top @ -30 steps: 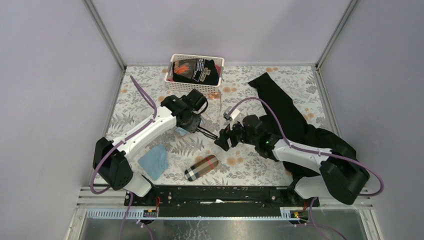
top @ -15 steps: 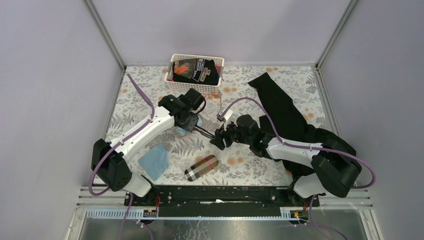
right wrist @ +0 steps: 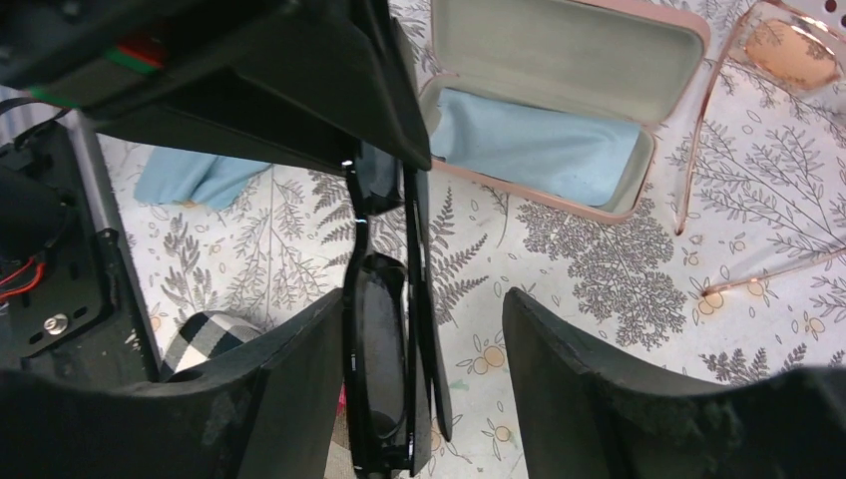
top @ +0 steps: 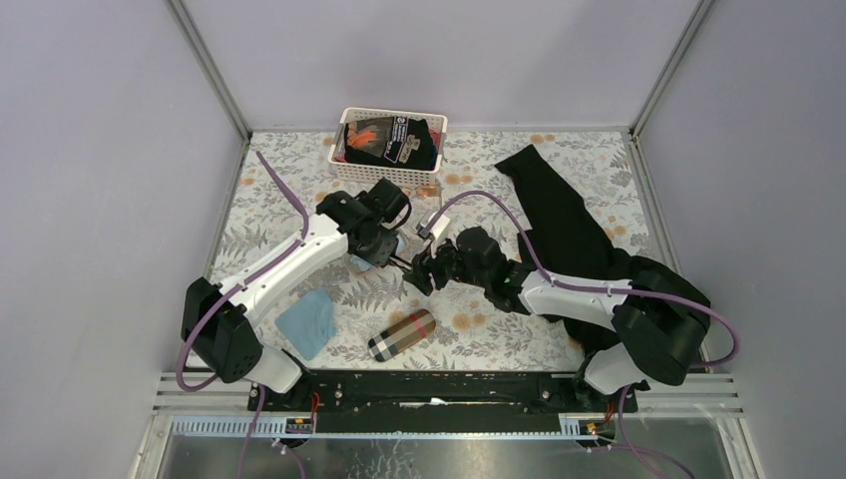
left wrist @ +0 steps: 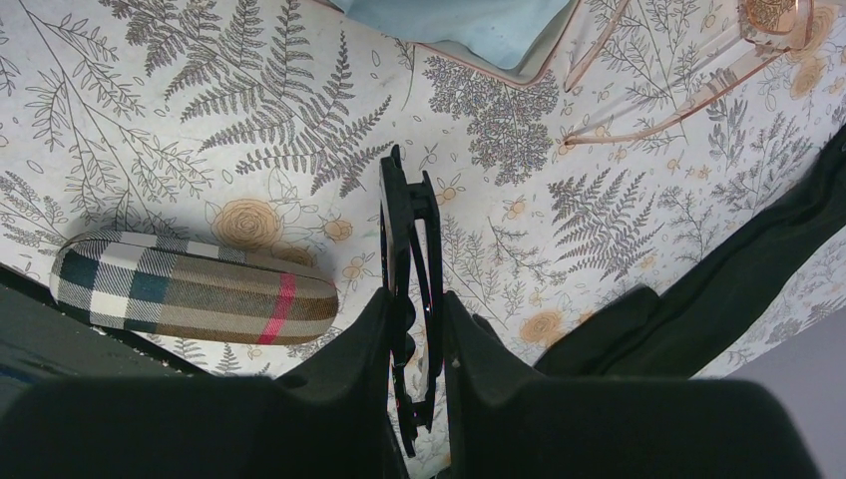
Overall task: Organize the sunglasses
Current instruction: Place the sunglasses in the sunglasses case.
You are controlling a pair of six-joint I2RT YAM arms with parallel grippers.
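Observation:
The black-framed sunglasses (left wrist: 404,230) are folded and held above the table by my left gripper (left wrist: 414,309), which is shut on them. They also show in the right wrist view (right wrist: 384,299), lying against one finger of my right gripper (right wrist: 424,309). That gripper is open, with its jaws on either side of the free end. In the top view the two grippers meet at mid-table, left (top: 389,251) and right (top: 419,276). The wire-framed sunglasses with orange-pink lenses (right wrist: 788,50) lie unfolded on the table beyond an open pink case (right wrist: 559,45).
The pink case holds a light-blue cloth (right wrist: 529,140). A closed plaid case (top: 401,334) lies near the front edge. Another blue cloth (top: 307,321) lies at the front left. A white basket (top: 391,145) stands at the back. Black fabric (top: 569,230) covers the right side.
My right gripper has moved left towards the left gripper and now straddles the black sunglasses with its open fingers. The left gripper has stayed shut on them and barely moved.

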